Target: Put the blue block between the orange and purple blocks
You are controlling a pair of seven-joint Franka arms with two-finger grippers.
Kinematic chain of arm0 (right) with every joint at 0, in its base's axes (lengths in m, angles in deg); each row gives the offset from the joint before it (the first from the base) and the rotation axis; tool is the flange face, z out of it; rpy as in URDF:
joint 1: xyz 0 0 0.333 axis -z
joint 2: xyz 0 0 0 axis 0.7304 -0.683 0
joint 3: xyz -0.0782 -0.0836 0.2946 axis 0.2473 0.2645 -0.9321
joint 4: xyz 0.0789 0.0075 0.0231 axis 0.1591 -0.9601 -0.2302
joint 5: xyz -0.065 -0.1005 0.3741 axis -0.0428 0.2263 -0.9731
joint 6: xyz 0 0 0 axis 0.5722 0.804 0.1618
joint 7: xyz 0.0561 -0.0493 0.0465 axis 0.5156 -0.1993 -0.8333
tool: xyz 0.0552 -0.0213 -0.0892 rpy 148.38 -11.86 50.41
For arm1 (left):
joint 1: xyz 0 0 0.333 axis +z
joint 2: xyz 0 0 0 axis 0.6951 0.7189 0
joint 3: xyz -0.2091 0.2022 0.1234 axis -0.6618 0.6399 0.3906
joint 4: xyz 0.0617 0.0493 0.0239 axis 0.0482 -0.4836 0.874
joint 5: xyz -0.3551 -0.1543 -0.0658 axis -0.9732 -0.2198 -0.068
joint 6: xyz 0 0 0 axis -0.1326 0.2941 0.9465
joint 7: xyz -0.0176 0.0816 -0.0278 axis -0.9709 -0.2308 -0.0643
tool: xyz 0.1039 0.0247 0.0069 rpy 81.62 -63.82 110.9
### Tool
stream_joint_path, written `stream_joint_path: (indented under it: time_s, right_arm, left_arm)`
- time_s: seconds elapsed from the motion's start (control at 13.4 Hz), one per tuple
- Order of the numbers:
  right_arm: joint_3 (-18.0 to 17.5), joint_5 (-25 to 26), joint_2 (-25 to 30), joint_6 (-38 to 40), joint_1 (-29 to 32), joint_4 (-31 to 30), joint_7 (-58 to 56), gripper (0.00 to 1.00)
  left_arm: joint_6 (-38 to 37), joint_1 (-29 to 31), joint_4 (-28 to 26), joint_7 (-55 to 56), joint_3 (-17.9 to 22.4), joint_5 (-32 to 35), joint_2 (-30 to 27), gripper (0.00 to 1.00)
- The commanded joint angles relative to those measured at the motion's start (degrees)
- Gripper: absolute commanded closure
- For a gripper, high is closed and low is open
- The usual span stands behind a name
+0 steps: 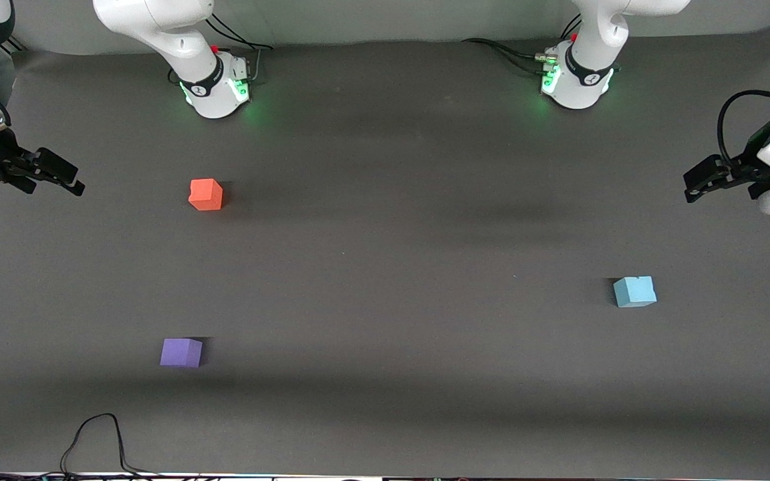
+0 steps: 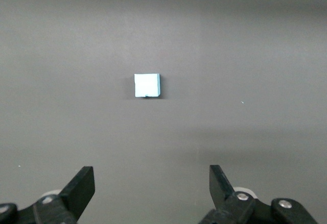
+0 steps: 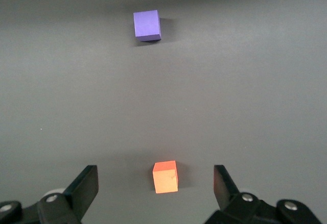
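The light blue block [image 1: 634, 292] lies on the grey table toward the left arm's end; it also shows in the left wrist view [image 2: 147, 85]. The orange block [image 1: 206, 194] lies toward the right arm's end. The purple block [image 1: 181, 352] lies nearer to the front camera than the orange one, with bare table between them. Both show in the right wrist view, the orange block [image 3: 165, 177] and the purple block [image 3: 147, 25]. My left gripper [image 1: 688, 187] [image 2: 152, 183] is open and empty over the table's edge at its own end. My right gripper [image 1: 79, 184] [image 3: 155, 172] is open and empty at its own end.
The two arm bases [image 1: 214, 87] [image 1: 575, 83] stand along the table's edge farthest from the front camera. A black cable [image 1: 91, 441] loops on the table near the front edge, nearer to the camera than the purple block.
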Motion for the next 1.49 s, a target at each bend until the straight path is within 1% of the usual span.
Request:
stream_joint_path:
  time_s: [0.0, 0.15, 0.6, 1.12, 1.27, 1.41]
  right_arm:
    - [0.23, 0.12, -0.2, 0.81, -0.19, 0.35, -1.36, 0.0]
    - [0.14, 0.12, -0.2, 0.81, -0.28, 0.17, -1.36, 0.0]
    - [0.23, 0.12, 0.15, 3.0, -0.28, -0.18, -1.8, 0.0]
    - [0.23, 0.21, -0.11, 3.27, -1.25, -1.06, -1.36, 0.0]
    - [0.23, 0.47, -0.11, 3.27, -1.25, -1.58, -1.54, 0.0]
    - [0.23, 1.52, -0.11, 3.27, -1.33, -1.85, -1.54, 0.0]
  left_arm:
    - [-1.49, -1.73, 2.6, -0.27, 1.39, 1.11, 1.2, 0.0]
    - [-2.02, -0.94, 3.92, 0.78, 1.3, 0.76, 2.16, 0.0]
    - [-3.16, -0.76, 4.27, 0.87, 1.39, 0.41, 2.25, 0.0]
    - [-4.48, 0.29, 4.45, -0.45, 1.3, 1.11, 2.52, 0.0]
    - [-3.43, 0.47, 3.14, -0.36, 1.3, 0.5, 4.18, 0.0]
    - [-0.37, 0.73, 0.42, -0.45, 1.47, 0.41, 6.29, 0.0]
